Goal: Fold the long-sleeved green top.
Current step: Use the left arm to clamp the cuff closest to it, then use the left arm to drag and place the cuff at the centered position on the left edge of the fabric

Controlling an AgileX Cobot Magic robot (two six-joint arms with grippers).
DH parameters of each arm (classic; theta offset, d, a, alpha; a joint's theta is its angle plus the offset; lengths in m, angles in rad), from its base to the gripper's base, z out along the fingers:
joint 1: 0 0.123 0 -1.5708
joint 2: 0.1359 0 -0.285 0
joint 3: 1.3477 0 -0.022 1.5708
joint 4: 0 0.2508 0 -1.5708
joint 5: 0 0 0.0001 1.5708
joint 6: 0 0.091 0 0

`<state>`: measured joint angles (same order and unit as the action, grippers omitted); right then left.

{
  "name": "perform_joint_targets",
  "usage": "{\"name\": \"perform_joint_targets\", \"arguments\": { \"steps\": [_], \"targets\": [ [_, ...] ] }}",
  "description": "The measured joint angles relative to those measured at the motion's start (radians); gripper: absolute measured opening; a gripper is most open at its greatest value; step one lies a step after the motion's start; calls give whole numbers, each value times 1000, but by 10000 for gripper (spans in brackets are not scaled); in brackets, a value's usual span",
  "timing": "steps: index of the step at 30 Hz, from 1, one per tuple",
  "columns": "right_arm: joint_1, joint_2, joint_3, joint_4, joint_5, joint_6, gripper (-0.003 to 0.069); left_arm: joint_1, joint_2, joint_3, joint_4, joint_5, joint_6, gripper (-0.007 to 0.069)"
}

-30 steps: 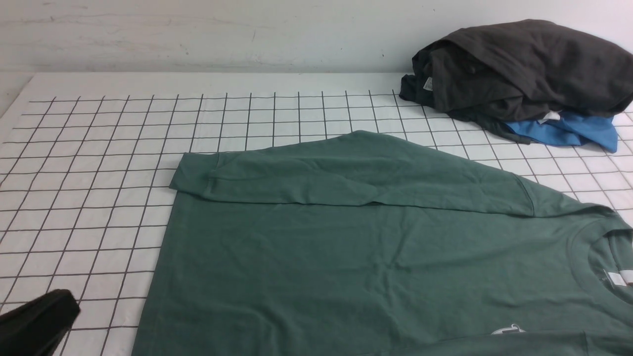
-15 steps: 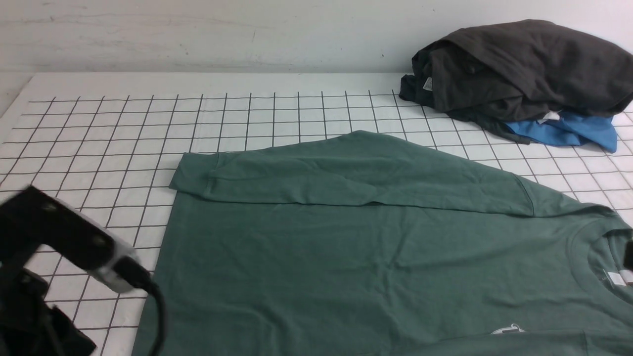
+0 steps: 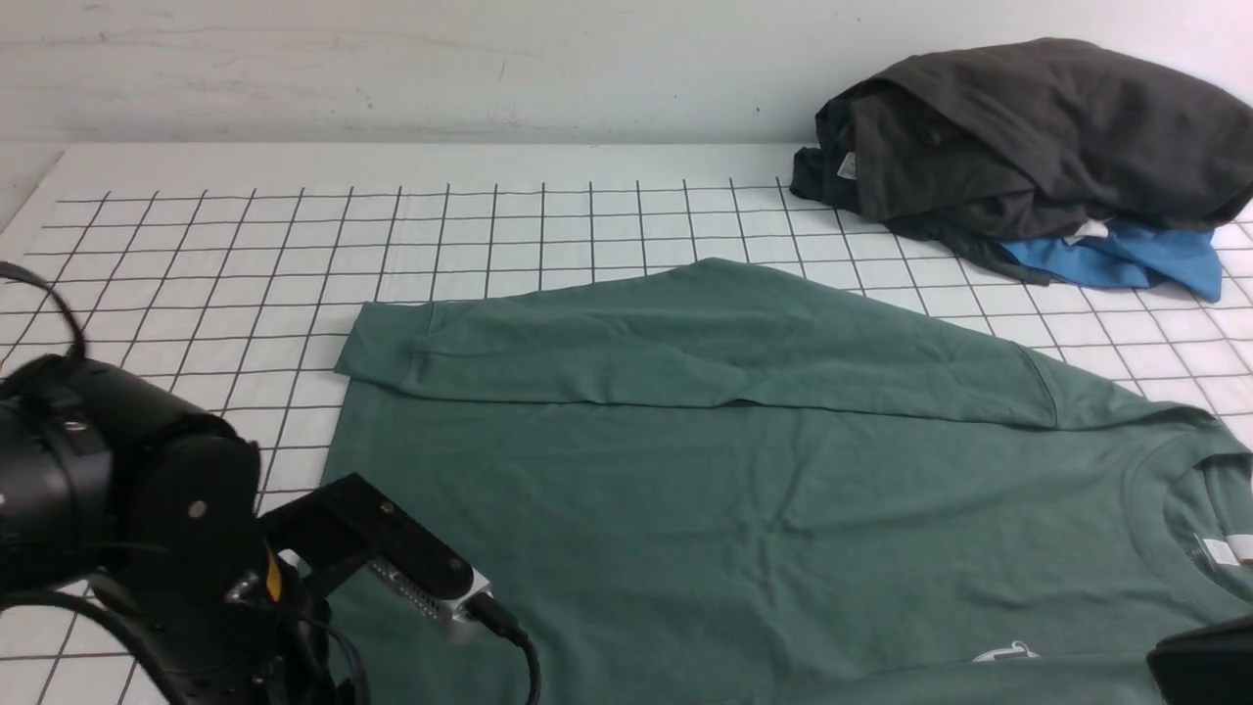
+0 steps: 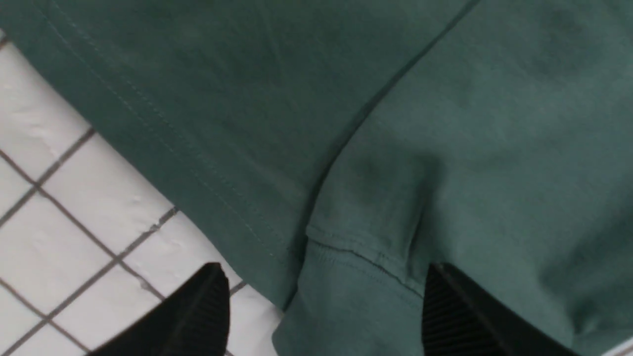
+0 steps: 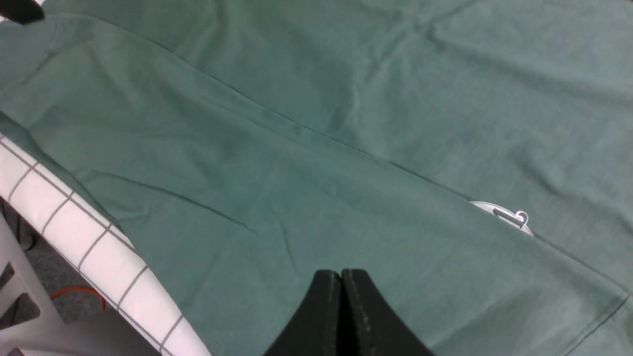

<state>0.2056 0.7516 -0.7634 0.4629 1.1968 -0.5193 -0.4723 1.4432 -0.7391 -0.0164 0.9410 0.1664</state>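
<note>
The green long-sleeved top (image 3: 744,490) lies flat on the gridded table, neck (image 3: 1189,519) to the right. Its far sleeve (image 3: 685,343) is folded across the body. In the left wrist view my left gripper (image 4: 326,316) is open. Its fingers (image 4: 198,316) straddle the near sleeve's cuff (image 4: 356,282), which lies beside the hem (image 4: 198,163). In the right wrist view my right gripper (image 5: 341,277) is shut and empty, over the near sleeve (image 5: 277,198) on the top. In the front view only my left arm (image 3: 147,519) and a dark part of my right arm (image 3: 1204,661) show.
A dark charcoal garment (image 3: 1038,137) lies heaped on a bright blue one (image 3: 1126,259) at the back right. The gridded white cloth (image 3: 196,294) shows to the left and behind the top. The table's near edge (image 5: 99,267) shows in the right wrist view.
My left arm has come in from the lower left and now reaches over the top's near left corner. A part of my right arm has appeared at the lower right.
</note>
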Motion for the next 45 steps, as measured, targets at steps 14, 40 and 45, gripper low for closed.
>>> {"name": "perform_joint_targets", "arguments": {
  "steps": [14, 40, 45],
  "targets": [
    [0, 0, -1, -5, -28, 0, -14, 0, 155, 0, -22, -31, 0, 167],
    [0, 0, -1, -47, -88, -1, -14, -1, 205, -646, 189, 186, 9, 23],
    [0, 0, -1, -60, -87, -1, -14, -1, 314, -672, 216, 188, 2, 23]
  ]
}}
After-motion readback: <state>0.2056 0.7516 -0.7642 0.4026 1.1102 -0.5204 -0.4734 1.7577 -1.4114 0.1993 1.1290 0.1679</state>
